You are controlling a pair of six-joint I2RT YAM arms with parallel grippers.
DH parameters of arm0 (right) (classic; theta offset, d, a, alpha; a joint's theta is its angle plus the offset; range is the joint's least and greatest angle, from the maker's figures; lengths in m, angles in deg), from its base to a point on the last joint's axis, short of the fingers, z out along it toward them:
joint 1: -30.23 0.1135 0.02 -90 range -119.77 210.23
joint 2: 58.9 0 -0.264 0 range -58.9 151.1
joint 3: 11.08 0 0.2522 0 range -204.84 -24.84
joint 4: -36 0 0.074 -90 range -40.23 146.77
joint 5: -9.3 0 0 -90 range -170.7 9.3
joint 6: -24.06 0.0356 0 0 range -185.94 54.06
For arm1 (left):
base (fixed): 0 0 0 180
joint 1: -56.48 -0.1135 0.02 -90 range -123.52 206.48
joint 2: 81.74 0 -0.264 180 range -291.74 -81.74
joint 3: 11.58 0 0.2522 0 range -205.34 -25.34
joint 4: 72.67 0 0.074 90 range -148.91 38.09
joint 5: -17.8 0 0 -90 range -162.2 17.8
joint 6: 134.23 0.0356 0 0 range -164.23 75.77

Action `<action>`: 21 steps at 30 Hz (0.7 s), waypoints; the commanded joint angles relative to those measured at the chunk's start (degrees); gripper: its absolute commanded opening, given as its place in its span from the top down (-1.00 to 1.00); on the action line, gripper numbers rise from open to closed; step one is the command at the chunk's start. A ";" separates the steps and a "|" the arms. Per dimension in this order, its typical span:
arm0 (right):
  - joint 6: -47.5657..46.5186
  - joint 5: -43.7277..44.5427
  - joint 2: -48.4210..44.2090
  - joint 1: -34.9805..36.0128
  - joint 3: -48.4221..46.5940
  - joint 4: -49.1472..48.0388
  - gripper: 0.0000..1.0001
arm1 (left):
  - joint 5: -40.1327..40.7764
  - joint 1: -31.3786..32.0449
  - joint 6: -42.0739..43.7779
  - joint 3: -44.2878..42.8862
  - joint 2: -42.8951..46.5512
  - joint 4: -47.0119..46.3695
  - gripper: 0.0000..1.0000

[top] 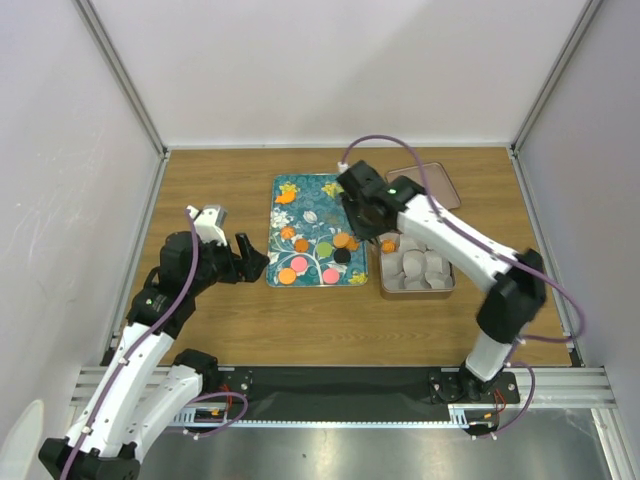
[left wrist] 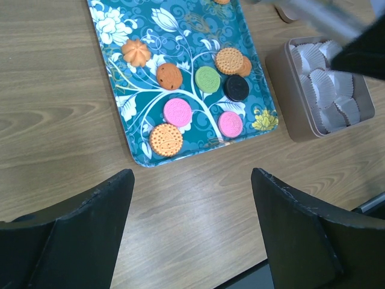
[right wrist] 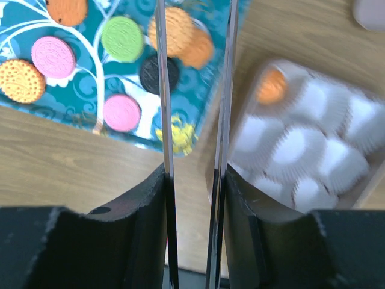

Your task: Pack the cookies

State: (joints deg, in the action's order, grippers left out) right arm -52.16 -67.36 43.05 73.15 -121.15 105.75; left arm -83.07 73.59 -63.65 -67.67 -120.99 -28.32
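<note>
Small flat round cookies point(left wrist: 208, 79), orange, pink, green and black, lie on the teal flowered tray point(left wrist: 108, 63). One orange cookie point(right wrist: 272, 86) sits in the square metal tin point(left wrist: 280, 90) just right of the tray. I judge packing barely begun. My right gripper point(right wrist: 195, 36), jaws closed on a cookie, hangs over the tray's right edge and must carry it to the tin. My left gripper point(left wrist: 192, 177) hovers left of the tray, jaws wide, empty
</note>
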 commanded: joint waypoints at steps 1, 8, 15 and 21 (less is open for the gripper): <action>4.76 3.79 -11.75 -1.43 4.01 2.28 0.42 | -1.43 0.82 0.70 -0.13 0.84 -1.41 -0.70; 13.02 3.97 -28.19 -3.63 20.44 5.18 0.39 | -1.87 2.40 0.70 0.05 0.92 -1.67 -0.70; 17.25 2.57 -35.15 -6.00 31.53 2.20 0.39 | -2.31 3.11 0.79 -0.04 1.10 -1.67 -0.70; 15.41 1.52 -33.75 -9.86 34.52 -0.70 0.40 | -2.13 3.29 0.79 -0.04 1.36 -1.50 -0.70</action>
State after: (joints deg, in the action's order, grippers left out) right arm -37.03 -65.63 9.31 64.97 -86.62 109.12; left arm -84.49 76.36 -63.65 -67.64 -120.51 -28.32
